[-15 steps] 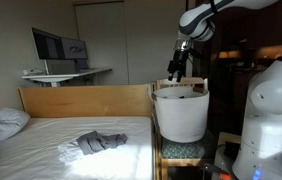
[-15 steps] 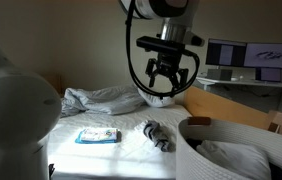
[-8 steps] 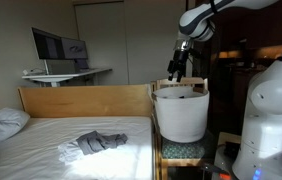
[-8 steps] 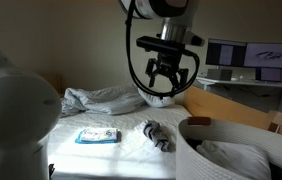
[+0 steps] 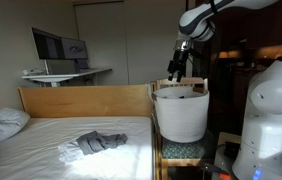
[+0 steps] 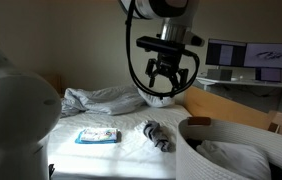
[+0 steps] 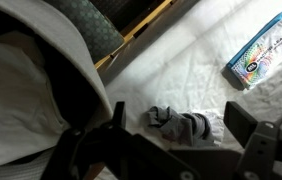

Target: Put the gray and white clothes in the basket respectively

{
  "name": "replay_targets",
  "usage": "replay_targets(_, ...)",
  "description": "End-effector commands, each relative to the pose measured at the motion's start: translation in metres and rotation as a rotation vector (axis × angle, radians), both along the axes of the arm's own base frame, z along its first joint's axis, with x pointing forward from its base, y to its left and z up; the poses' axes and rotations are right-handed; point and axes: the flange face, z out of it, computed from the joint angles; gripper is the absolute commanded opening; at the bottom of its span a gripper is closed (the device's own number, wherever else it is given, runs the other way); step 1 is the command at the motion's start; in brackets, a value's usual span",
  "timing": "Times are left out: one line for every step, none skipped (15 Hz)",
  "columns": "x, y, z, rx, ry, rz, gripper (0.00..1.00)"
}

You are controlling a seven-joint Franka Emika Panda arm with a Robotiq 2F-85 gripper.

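Note:
The dark gray cloth lies rumpled on the bed, partly on top of a white cloth. It also shows as a gray bundle in an exterior view and as a gray cloth in the wrist view. The tall white basket stands at the bed's end, its rim and wall close by. My gripper hangs high near the basket rim, open and empty. From the wrist, the gripper frames the gray cloth far below.
A colourful flat packet lies on the sheet beside the gray cloth, also seen as a packet from the wrist. A pillow sits at the bed's head, with a wooden bed frame, rumpled bedding and a desk with a monitor behind.

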Motion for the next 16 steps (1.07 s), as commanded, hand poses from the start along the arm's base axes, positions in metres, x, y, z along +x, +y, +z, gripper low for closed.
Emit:
replay_targets(0.009,0.008,-0.006,0.021,-0.003,0.020,1.00)
replay_targets(0.010,0.009,-0.006,0.016,-0.008,0.036,1.00)
replay_targets(0.012,0.011,-0.007,0.012,-0.016,0.062,1.00)
replay_targets(0.015,0.012,-0.006,0.009,-0.035,0.079,1.00)
replay_targets(0.018,0.013,-0.008,0.014,-0.062,0.096,1.00)
replay_targets(0.021,0.014,-0.007,0.014,-0.090,0.092,1.00)
replay_targets(0.023,0.014,-0.007,0.014,-0.106,0.109,1.00)
replay_targets(0.025,0.014,-0.007,0.002,-0.122,0.127,1.00)
replay_targets(0.027,0.014,-0.006,-0.010,-0.133,0.149,1.00)
replay_targets(0.029,0.013,-0.007,-0.025,-0.137,0.182,1.00)
replay_targets(0.031,0.012,-0.007,-0.052,-0.146,0.215,1.00)
replay_targets(0.032,0.011,-0.007,-0.075,-0.157,0.244,1.00)
replay_targets(0.034,0.009,-0.005,-0.114,-0.178,0.263,1.00)
replay_targets(0.081,0.061,0.000,-0.131,-0.204,0.279,1.00)
replay_targets(0.090,0.066,0.005,-0.151,-0.227,0.281,1.00)
replay_targets(0.053,0.034,0.006,-0.117,-0.211,0.250,1.00)
